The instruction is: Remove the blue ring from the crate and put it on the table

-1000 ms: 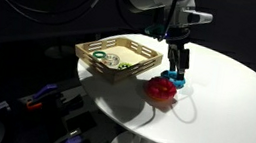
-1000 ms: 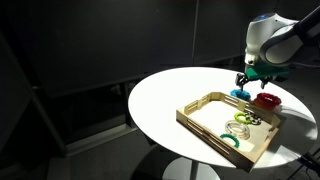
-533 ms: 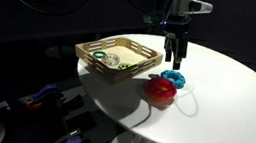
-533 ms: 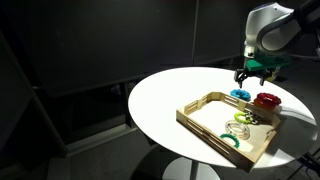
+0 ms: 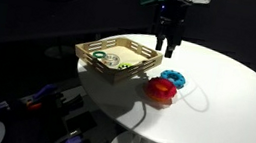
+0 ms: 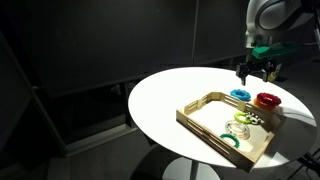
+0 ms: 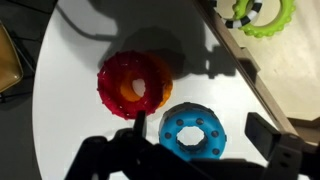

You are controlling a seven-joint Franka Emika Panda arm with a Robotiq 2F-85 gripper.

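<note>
2 rings lie on the white bench (image 5: 229, 106) just outside the crate (image 5: 97, 64): the blue ring (image 5: 172, 78) sits just beside the red ring (image 5: 161, 89). The tool (image 5: 163, 50) hangs above the blue ring, clear of it, its jaws spread wide and holding nothing.

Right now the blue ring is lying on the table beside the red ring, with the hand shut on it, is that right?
Not quite. The blue ring does lie on the table beside the red ring, but the hand is not shut on it. In an exterior view it hangs above the ring, open and empty.
</note>
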